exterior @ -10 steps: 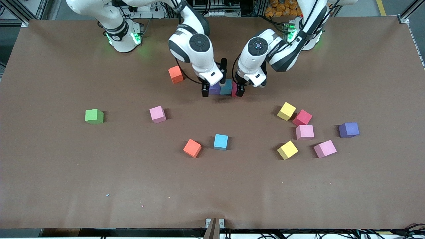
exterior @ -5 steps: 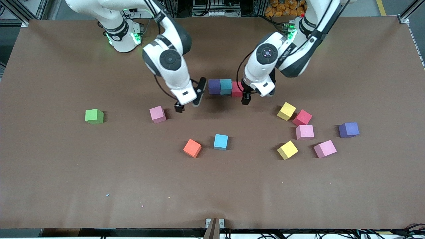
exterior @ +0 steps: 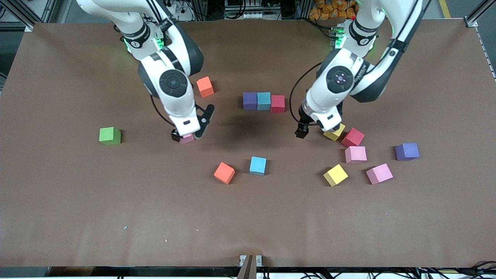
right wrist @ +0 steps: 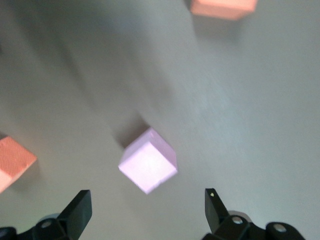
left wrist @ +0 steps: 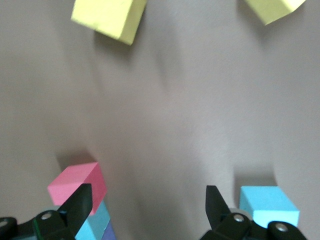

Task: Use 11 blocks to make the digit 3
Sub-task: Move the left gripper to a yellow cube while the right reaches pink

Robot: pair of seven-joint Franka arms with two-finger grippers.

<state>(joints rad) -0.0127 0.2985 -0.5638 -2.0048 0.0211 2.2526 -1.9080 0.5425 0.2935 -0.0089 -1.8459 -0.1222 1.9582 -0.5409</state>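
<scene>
Both sets of jaws gape wide — right gripper (exterior: 192,130) over a pink block (exterior: 187,138), left gripper (exterior: 316,130) beside a yellow block (exterior: 335,133).

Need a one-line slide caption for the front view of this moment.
Both open claws, right claw over a pink block and left claw by a yellow block, with a three-block row already placed.

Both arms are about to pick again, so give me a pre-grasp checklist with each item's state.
1. Right gripper jaws open: ok.
2. Right gripper over the pink block: ok.
3. Pink block square to the jaws: not ok, it sits turned.
4. Left gripper jaws open: ok.
5. Left gripper centred on the yellow block: not ok, it is off to the side.
6. Started row of purple, blue and red blocks touching in line: ok.
</scene>
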